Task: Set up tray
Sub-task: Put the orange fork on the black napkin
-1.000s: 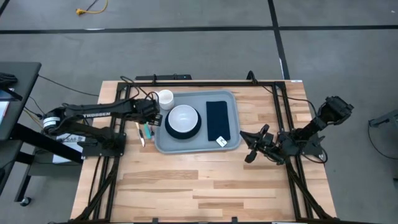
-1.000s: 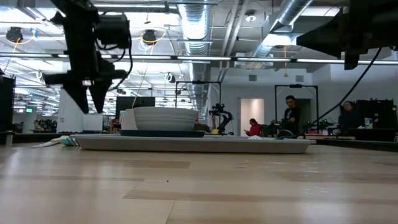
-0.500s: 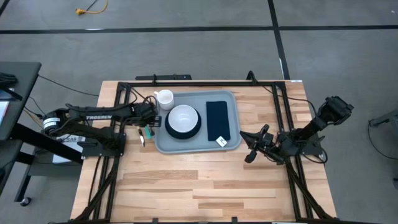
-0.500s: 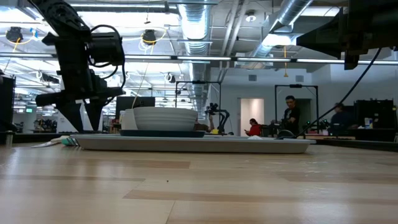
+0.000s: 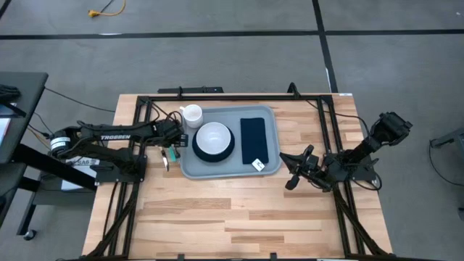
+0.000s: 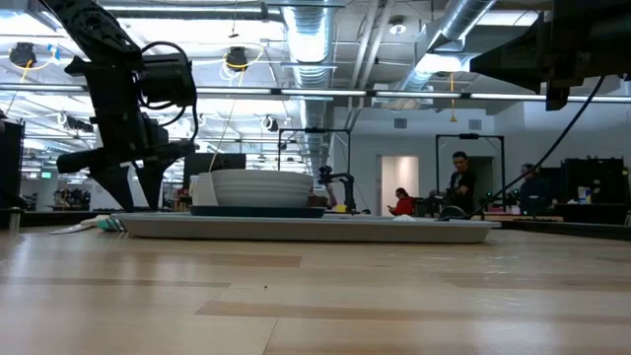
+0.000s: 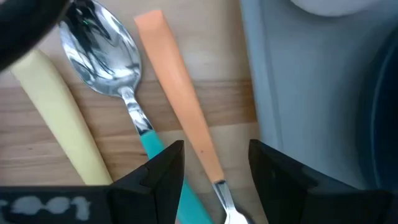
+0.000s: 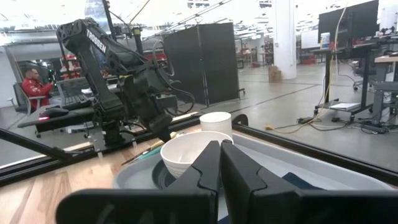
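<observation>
**A:** Start at the table's left edge. What is there?

**B:** The left gripper (image 5: 176, 138) sits low over the cutlery lying on the bare wood just beside the tray's left rim. In the left wrist view its two dark fingers (image 7: 163, 167) are spread, and an orange-handled utensil (image 7: 180, 109) runs up between them without either finger touching it.

**A:** And the other pieces?

**B:** A shiny metal spoon (image 7: 102, 43) with a smooth oval bowl and a teal handle lies next to the orange one, and a pale yellow handle (image 7: 59, 115), matte and rounded, lies beyond that. All three rest on the light, striped wooden planks of the table (image 5: 239, 210).

**A:** Where is the tray itself?

**B:** The tray (image 5: 268, 116) lies flat toward the far edge of the table, about midway across. It is grey-blue plastic, rectangular with rounded corners and a low raised rim. A white cup (image 5: 192, 114) stands at its far left corner; I cannot tell whether it is on the rim or just off it.

**A:** What does it carry?

**B:** On its left half, a dark round plate (image 5: 213, 152) with a glossy white bowl (image 5: 214, 135) on it. On its right half, a dark navy folded napkin (image 5: 254, 139), a long rectangle.

**A:** And the right side?

**B:** The right gripper (image 5: 296, 168) waits near the table's right edge, apart from the tray's near right corner, its fingers pressed together in the right wrist view.
</observation>
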You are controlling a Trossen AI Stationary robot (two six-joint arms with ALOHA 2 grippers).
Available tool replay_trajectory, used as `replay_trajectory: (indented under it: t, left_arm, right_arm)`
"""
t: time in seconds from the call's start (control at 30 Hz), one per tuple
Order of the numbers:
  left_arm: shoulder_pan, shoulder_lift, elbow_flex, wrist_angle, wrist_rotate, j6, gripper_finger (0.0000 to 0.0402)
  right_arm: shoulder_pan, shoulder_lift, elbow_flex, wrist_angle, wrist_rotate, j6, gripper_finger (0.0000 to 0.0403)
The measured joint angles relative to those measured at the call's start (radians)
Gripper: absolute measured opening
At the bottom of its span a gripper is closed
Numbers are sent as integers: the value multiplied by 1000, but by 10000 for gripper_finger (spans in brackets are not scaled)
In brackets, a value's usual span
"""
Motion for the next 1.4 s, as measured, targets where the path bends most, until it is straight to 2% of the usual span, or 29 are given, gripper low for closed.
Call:
replay_trajectory:
  t: [0.43, 0.73, 0.83, 1.1, 1.23, 1.4]
  left_arm:
    - [11, 208, 15, 59, 13, 43, 167]
    - [11, 215, 29, 50, -4, 80, 163]
    - [1, 215, 29, 57, -14, 107, 140]
    - [-46, 220, 27, 81, -93, 111, 26]
    - [-58, 220, 27, 85, -121, 111, 24]
    - [-71, 221, 26, 88, -144, 74, 47]
  right_arm:
    - [0, 0, 0, -5, 0, 0, 5]
    - [0, 0, 0, -10, 0, -2, 5]
    - [0, 0, 0, -10, 0, -2, 5]
    - [0, 0, 0, -10, 0, -2, 5]
    - [0, 0, 0, -10, 0, -2, 5]
    - [0, 0, 0, -10, 0, -2, 5]
